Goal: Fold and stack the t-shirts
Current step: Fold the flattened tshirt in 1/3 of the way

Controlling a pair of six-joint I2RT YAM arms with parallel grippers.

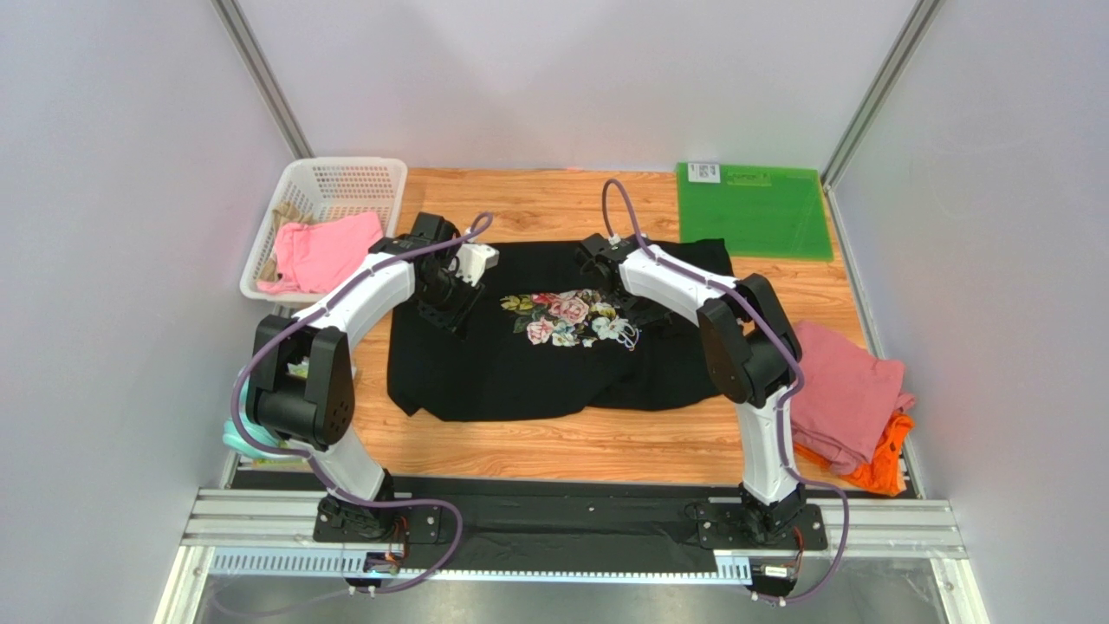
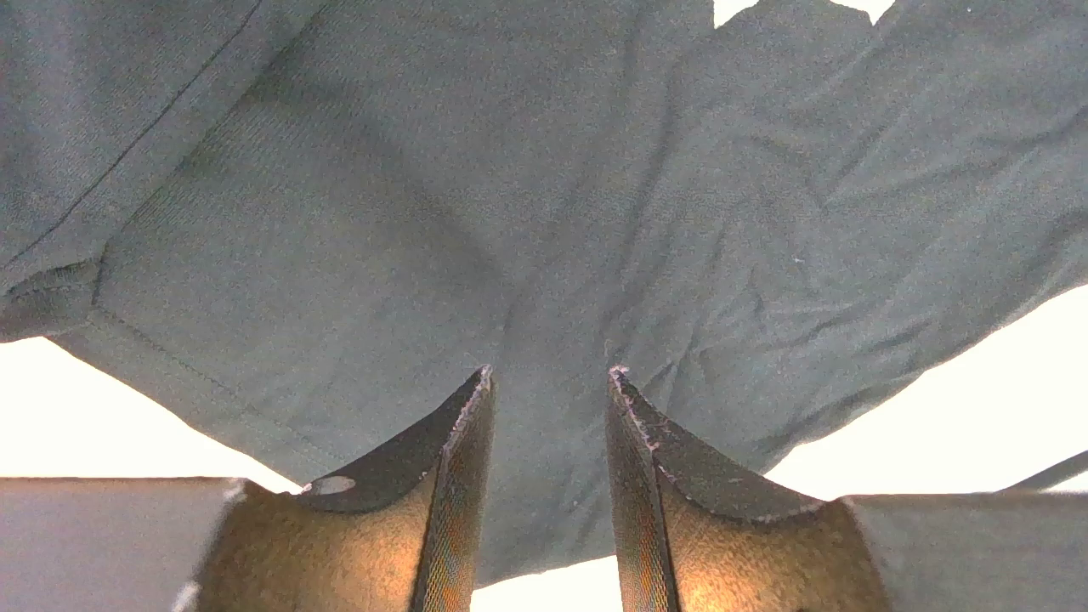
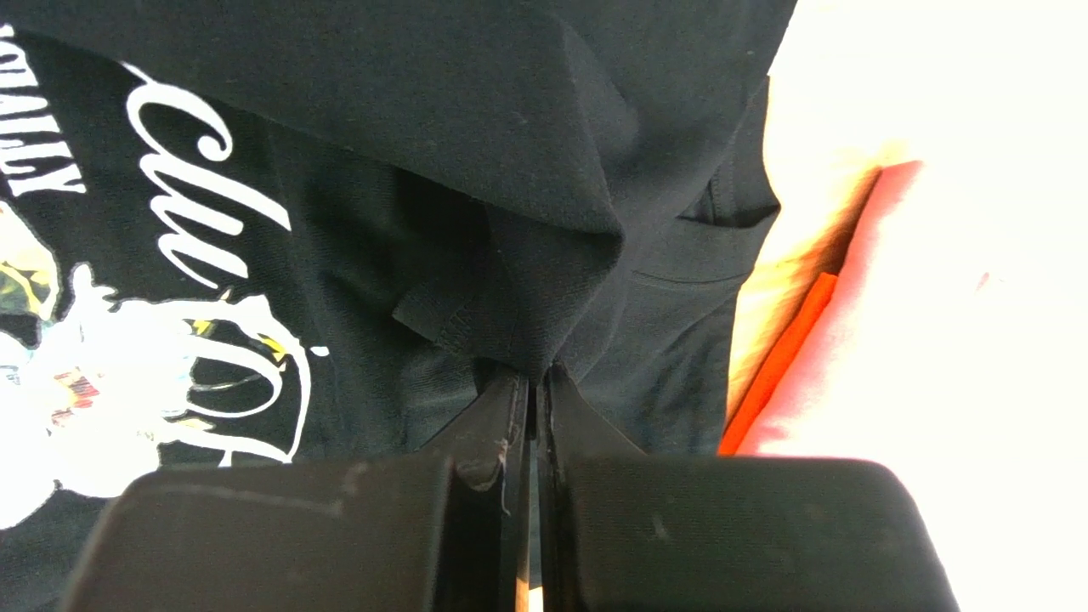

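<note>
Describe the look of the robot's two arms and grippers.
Both the left arm and right arm have white shells, black joints and a purple cable looped alongside. The left gripper and right gripper have dark, tapering fingers.

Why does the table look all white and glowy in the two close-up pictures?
Top view: even light, the table looks wooden. Left wrist view: around the dark black t-shirt it burns out white. Right wrist view: same glare, washing out the pink t-shirt.
</note>
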